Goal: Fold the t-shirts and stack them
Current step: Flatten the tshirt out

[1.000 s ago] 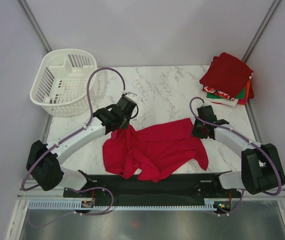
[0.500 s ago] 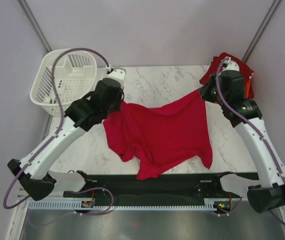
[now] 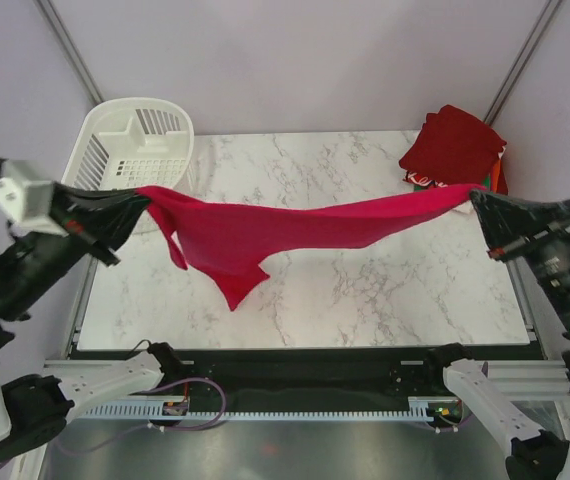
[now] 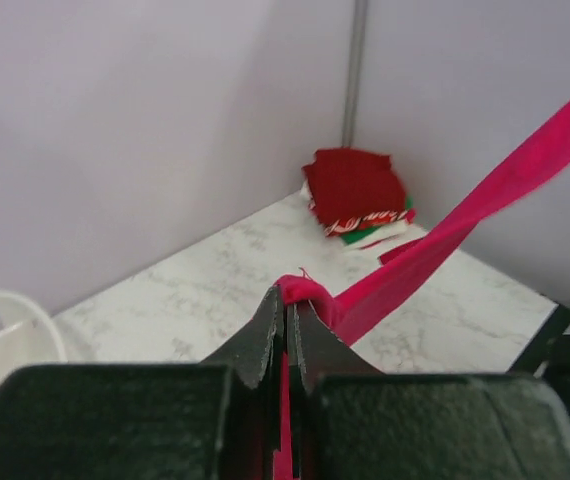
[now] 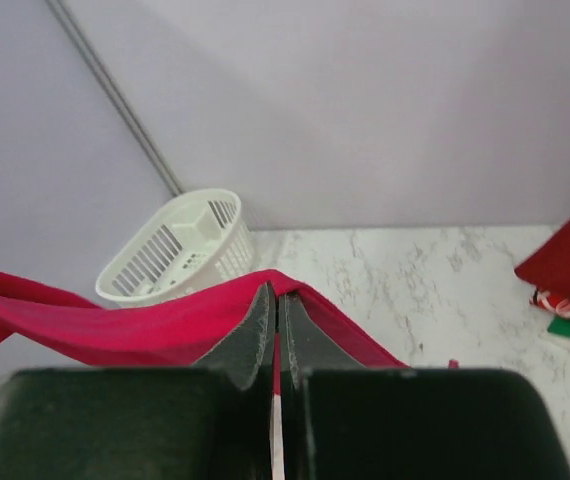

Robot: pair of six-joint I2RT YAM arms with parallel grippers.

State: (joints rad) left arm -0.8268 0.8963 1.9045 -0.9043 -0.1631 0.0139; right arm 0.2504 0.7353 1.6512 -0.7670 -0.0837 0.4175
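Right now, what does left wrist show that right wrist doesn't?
Left wrist only: the whole folded stack, dark red on top, and the left jaws shut on the red t-shirt. Right wrist only: the whole basket and the right jaws shut on that cloth. Both: the shirt stretched over the marble table, plus a sliver of the other view's item.

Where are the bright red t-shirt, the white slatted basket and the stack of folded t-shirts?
bright red t-shirt (image 3: 265, 235), top view, on its stretched middle.
white slatted basket (image 3: 145, 150), top view, on its bare floor.
stack of folded t-shirts (image 3: 455, 148), top view, on the dark red top shirt.
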